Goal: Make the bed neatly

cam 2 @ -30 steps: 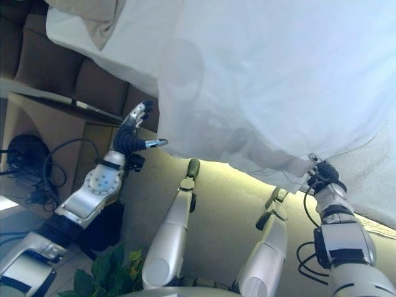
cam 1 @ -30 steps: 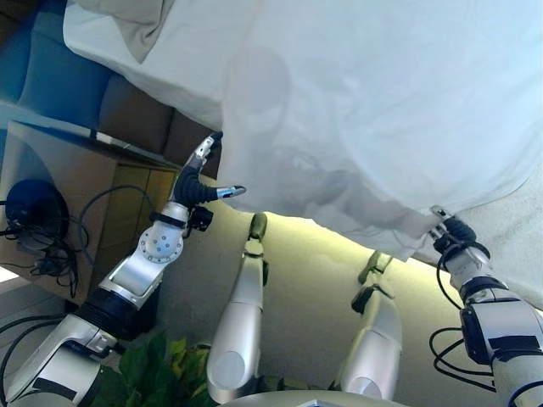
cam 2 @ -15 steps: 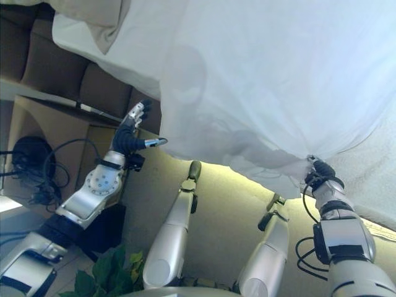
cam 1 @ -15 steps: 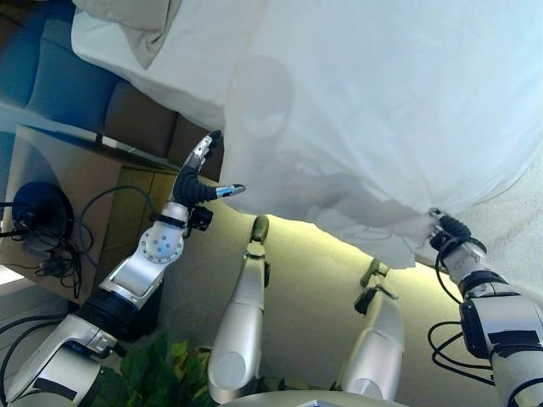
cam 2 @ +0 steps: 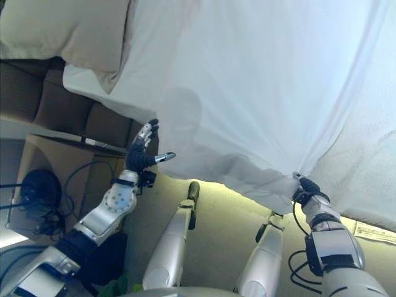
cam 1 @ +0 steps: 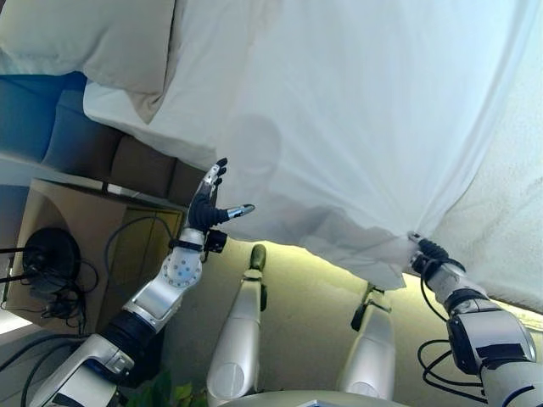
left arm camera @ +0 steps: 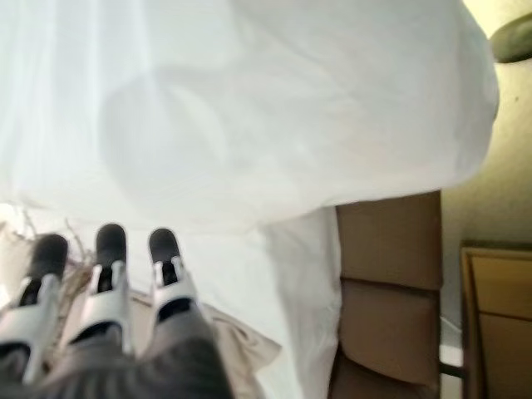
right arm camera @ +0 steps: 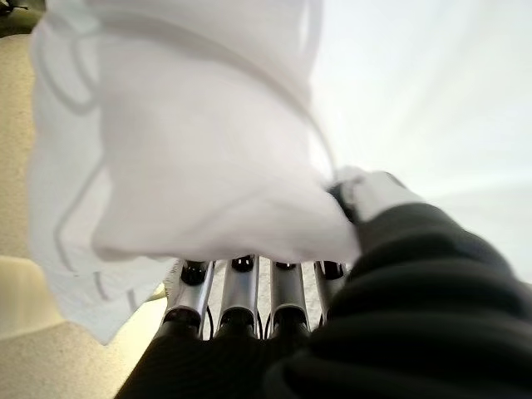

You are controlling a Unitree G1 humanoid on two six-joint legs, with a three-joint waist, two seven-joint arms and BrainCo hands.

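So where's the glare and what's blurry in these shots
Eye views: the sheet is lit bright, nearly washed out, with a round shadow on it. Left wrist view: sheet soft, left hand sharper. Right wrist view: cloth bunched by the right hand is blurred.

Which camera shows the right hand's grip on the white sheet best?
The right wrist view: the right hand pinches a bunched corner of the white sheet close up. Both eye views show only a small distant hand at the sheet's lower edge; the left wrist view doesn't show the right hand.

My two head eyes look down on the same white cotton sheet (cam 1: 356, 110) and both arms. Each wrist camera peers along my fingers, very close to it.
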